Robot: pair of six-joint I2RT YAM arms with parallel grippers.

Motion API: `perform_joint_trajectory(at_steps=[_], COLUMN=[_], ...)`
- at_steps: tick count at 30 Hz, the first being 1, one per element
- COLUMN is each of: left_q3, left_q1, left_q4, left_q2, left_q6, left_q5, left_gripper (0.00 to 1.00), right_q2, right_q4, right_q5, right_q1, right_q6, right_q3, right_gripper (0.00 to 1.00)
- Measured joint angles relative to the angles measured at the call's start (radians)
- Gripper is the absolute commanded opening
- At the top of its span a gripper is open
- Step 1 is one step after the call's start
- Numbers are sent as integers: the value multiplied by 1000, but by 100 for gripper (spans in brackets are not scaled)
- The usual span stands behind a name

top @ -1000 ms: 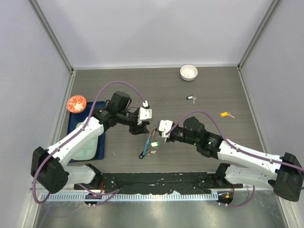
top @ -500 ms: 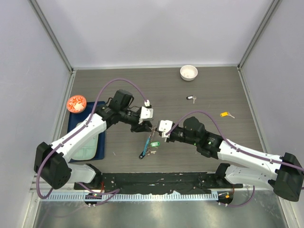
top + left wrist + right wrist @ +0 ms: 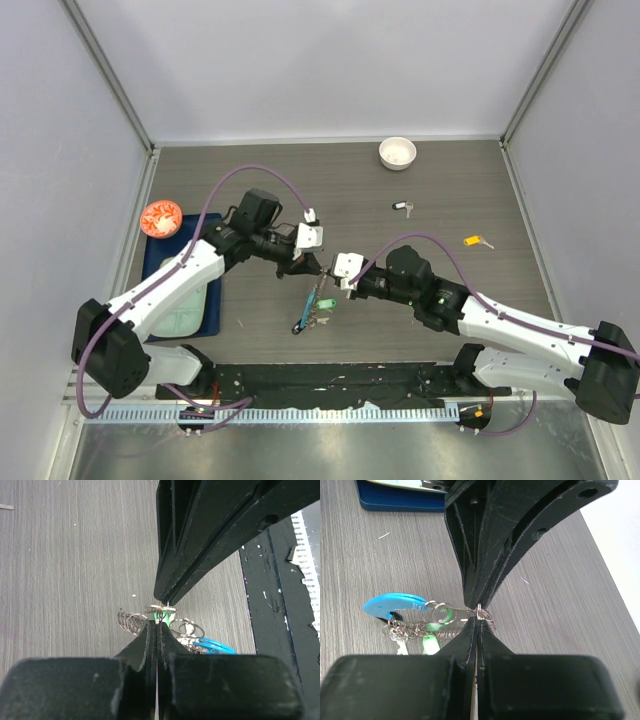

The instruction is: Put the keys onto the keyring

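The keyring (image 3: 312, 305) hangs from my grippers over mid-table, a silver chain with a blue plastic segment (image 3: 394, 603), also seen in the left wrist view (image 3: 212, 645). Green-tagged keys (image 3: 430, 643) hang on it. My left gripper (image 3: 309, 266) and right gripper (image 3: 329, 277) meet tip to tip above its upper end. Both are shut and pinch a small silver split ring (image 3: 479, 611) of the keyring between them. The left gripper's tips (image 3: 159, 623) close over the split ring. A black-tagged key (image 3: 402, 207) and a yellow-tagged key (image 3: 476, 241) lie loose at the right.
A small white bowl (image 3: 397, 152) stands at the back. A blue tray (image 3: 152, 262) with a pale insert lies at the left, with an orange-red dish (image 3: 161, 217) at its far end. A black strip (image 3: 330, 380) runs along the near edge.
My left gripper has moved a little right and down until its tips meet the right gripper at the ring. The right arm and the keyring have stayed put.
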Motion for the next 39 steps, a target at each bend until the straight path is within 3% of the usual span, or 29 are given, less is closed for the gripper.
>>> perform_joint_trajectory(at_steps=[7, 20, 34, 36, 39], left_q3=[-96, -328, -488, -514, -537], left_q1=[16, 49, 80, 82, 82], left_q4=[101, 461, 812, 859, 891], left_q2=[-122, -313, -378, -378, -386], left_q6=[-91, -431, -713, -744, -770], left_q5=[-30, -39, -51, -59, -74], left_gripper=[0, 0, 1, 7, 29], right_q2=[-1, -2, 5, 7, 7], right_q4=[35, 75, 80, 78, 74], right_q5=[-7, -19, -20, -18, -18], right_q1=[5, 7, 6, 6, 6], right_q6=[0, -1, -2, -2, -2], right_q3=[0, 0, -2, -2, -3], right_gripper=[1, 1, 1, 1, 1])
